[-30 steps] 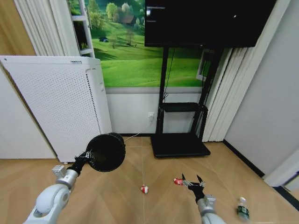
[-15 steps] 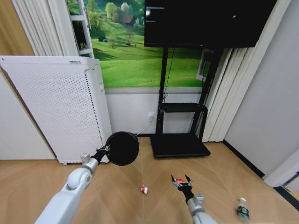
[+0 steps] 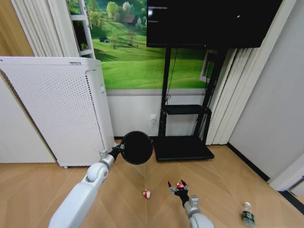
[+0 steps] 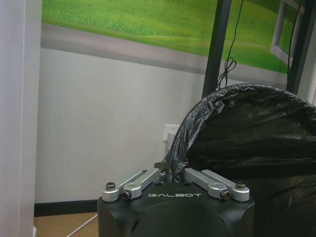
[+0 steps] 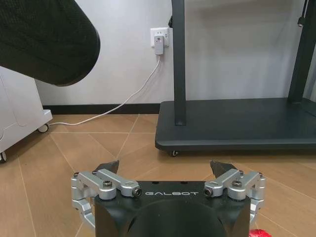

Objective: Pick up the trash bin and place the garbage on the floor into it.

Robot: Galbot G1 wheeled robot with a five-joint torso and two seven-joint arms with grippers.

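You're looking at a wood-plank floor (image 3: 118,199) with a red-and-white wrapper (image 3: 147,193), a clear bottle (image 3: 246,213) near the right wall, a white appliance (image 3: 57,114) and a black TV stand base (image 3: 183,148).

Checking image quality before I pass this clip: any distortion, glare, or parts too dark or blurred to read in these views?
Head view: wide-angle bending, curtains and walls lean outward; the TV screen is near black, and the trash bin reads as a dark disc. Left wrist view: bin liner shows soft sheen, mesh visible, left gripper sharp. Right wrist view: evenly lit, right gripper sharp, the red wrapper is cut by the frame edge.
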